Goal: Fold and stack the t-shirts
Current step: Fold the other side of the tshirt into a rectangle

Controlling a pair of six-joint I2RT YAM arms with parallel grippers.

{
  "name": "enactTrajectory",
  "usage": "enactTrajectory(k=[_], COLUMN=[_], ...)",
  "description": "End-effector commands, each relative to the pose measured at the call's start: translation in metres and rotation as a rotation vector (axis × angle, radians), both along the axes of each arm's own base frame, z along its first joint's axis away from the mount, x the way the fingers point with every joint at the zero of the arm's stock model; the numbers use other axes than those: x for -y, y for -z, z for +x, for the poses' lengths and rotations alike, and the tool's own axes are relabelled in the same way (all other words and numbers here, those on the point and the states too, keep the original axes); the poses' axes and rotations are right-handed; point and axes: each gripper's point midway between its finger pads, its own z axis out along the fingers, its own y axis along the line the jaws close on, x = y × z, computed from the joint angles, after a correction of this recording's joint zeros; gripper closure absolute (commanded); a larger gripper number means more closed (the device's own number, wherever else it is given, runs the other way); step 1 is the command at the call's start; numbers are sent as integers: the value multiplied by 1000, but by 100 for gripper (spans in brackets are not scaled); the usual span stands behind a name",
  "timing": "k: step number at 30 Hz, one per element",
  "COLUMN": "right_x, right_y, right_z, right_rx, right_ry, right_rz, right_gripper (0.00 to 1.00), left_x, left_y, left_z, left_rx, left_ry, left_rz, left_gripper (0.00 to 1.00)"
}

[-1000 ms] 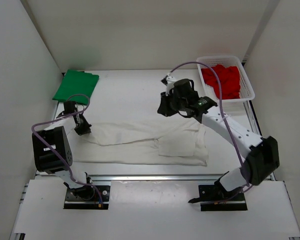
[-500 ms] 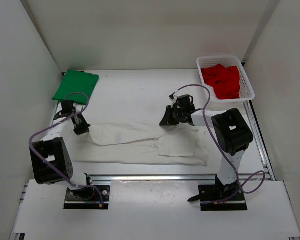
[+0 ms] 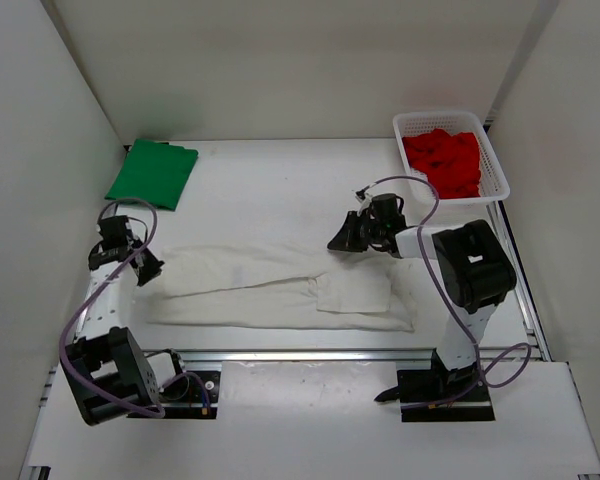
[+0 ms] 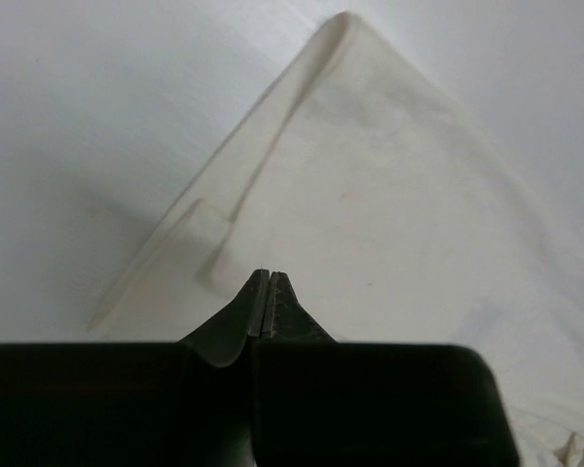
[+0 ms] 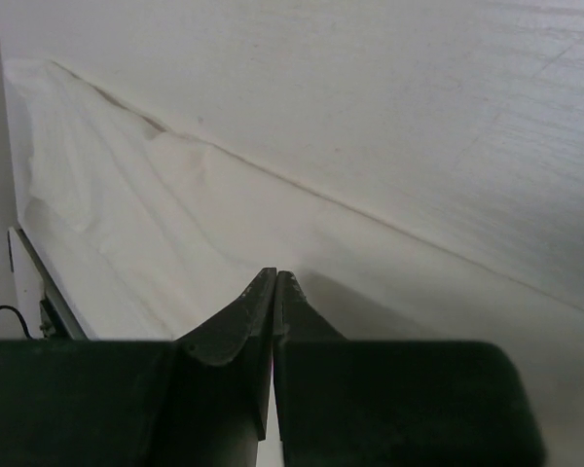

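A white bench (image 3: 270, 190) seen from above, with two robot arms bolted at its near edge. The white shirt (image 3: 270, 285) lies flat across the middle as a long band, folded lengthwise, with a smaller flap doubled over near its right end.

The left claw (image 4: 265, 282) is closed and hovers at the shirt's left end. Its own camera shows the tips pressed together over the cloth, with nothing visibly pinched between them. A second ago it was a little further right, and the cloth looks flatter and straighter now.

The right claw (image 5: 275, 280) is also closed and empty. A second ago that arm was raised high over the bench. It has since come down, and the claw now hovers over the shirt just inside its far edge.

The green shirt (image 3: 152, 172) lies folded at the back left corner. The red shirt (image 3: 445, 160) is bunched in the basket (image 3: 450, 117) at the back right.

The lengthwise fold looks done. The white shirt probably still needs folding end to end before stacking.
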Motion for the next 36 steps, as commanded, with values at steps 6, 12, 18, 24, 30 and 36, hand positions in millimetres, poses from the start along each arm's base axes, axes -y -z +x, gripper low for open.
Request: enactTrajectory(k=[6,12,18,24,30,36], right_x=[24,95,157,159,169,176], right_y=[-74,-60,-34,-19,-8,-2], right_z=[13,2,-14,-18,-26,-31], right_rx=[199,171,107,59,29,42], right_ry=[125,339,474,457,516,564], right_rz=[84,4,-39,-28,-92,-169], right_gripper=[88,81,77,77,76,72], left_x=[167,242,240,253,237,236], left_y=[-28,7,5,8,30,36], left_z=[78,101,112,111,105,105], left_rx=[250,220,327,360,328,319], left_ry=[352,488,444,472,435,420], left_rz=[-155,-312,-439,-482,-544,-554], left_gripper=[97,86,2,2,60,70])
